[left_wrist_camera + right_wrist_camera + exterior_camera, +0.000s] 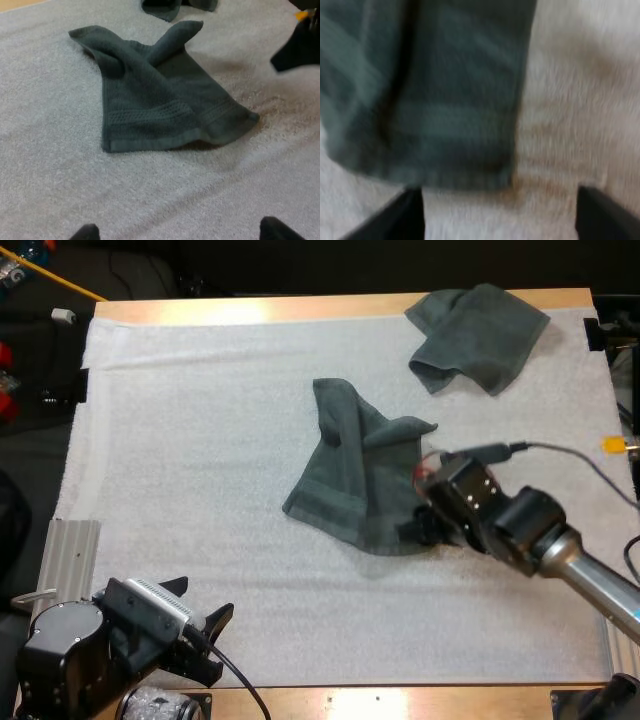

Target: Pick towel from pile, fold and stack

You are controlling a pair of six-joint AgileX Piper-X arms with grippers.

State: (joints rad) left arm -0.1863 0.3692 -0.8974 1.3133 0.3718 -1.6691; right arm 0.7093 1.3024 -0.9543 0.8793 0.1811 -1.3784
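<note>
A dark grey-green towel (360, 470) lies partly spread and rumpled in the middle of the white mat (200, 440). My right gripper (413, 530) hovers at its near right corner. In the right wrist view its fingers (395, 215) stand apart, open, with the towel's hemmed edge (435, 90) just ahead of them and nothing between. My left gripper (200, 625) rests open near the mat's front left, away from the towel. From the left wrist view the towel (155, 95) lies ahead of the gripper (182, 232), beyond bare mat.
A second crumpled towel (478, 335) lies at the mat's far right corner, its edge also visible past the middle towel (170, 7). The right arm's dark body (297, 50) is beside the middle towel. Bare mat spans the left and front.
</note>
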